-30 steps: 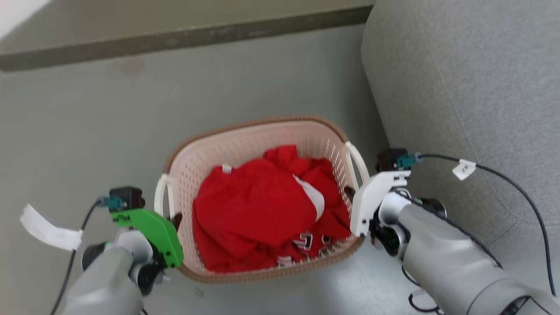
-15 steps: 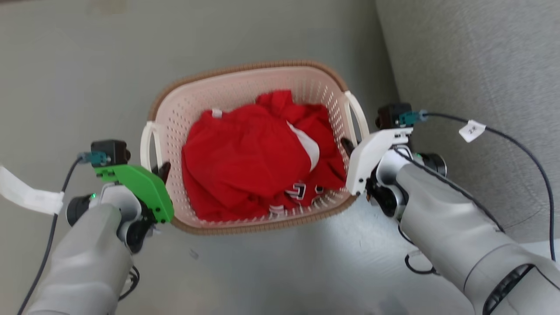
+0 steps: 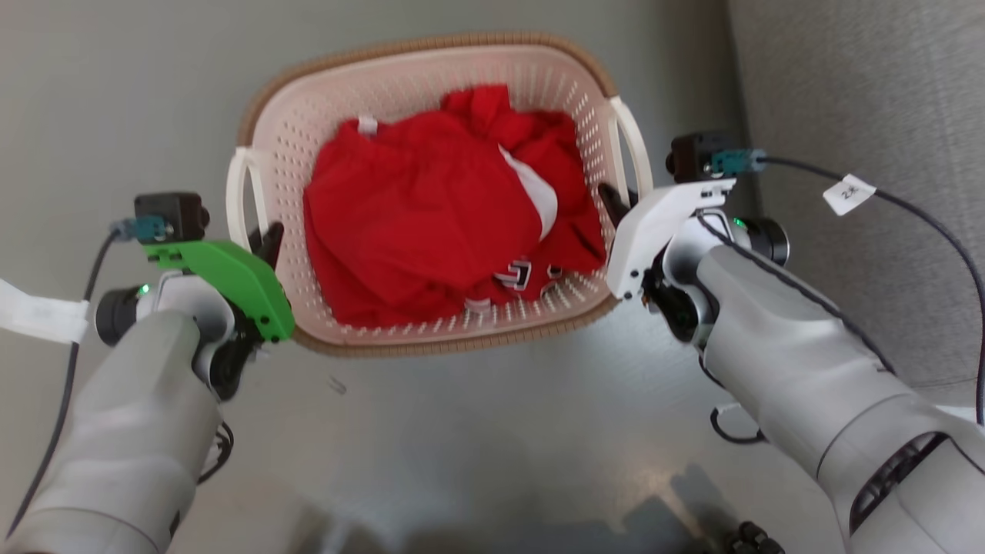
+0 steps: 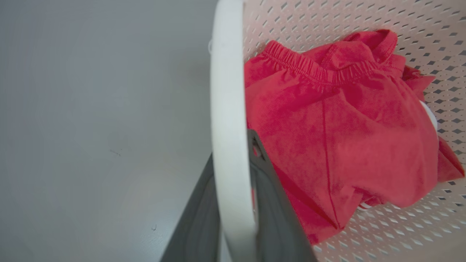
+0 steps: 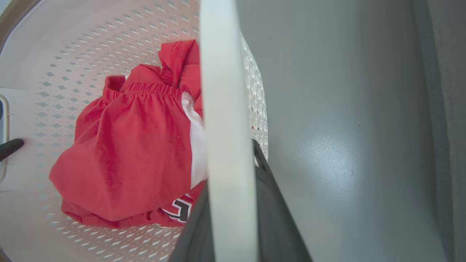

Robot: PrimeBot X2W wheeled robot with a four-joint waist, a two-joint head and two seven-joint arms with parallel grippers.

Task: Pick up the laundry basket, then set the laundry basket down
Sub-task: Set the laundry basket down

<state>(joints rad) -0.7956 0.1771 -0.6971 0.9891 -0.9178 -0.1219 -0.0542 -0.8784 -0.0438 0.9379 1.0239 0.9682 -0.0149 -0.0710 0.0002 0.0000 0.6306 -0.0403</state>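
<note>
The laundry basket [image 3: 286,138] sits in the upper middle of the head view, its brown rim running round cream perforated walls, with a heap of red clothes [image 3: 431,223] inside. Part of the heap shows white trim and dark lettering toward the lower edge.

The left gripper [image 3: 265,240], under its green housing, reaches in from the lower left and is clamped on the basket's left handle [image 3: 235,188]. In the left wrist view the two dark fingers [image 4: 269,203] stand on either side of the white handle band [image 4: 227,109], pressed against it.

The right gripper [image 3: 613,201], under its white housing, comes from the right and is likewise closed on the right handle [image 3: 636,154] — the right wrist view shows the pale band [image 5: 222,109] pinched between its fingers [image 5: 271,214].

Grey floor [image 3: 477,438] lies below the basket; whether the basket touches it cannot be told. A grey upholstered seat [image 3: 869,85] fills the upper right, just beside the basket.
</note>
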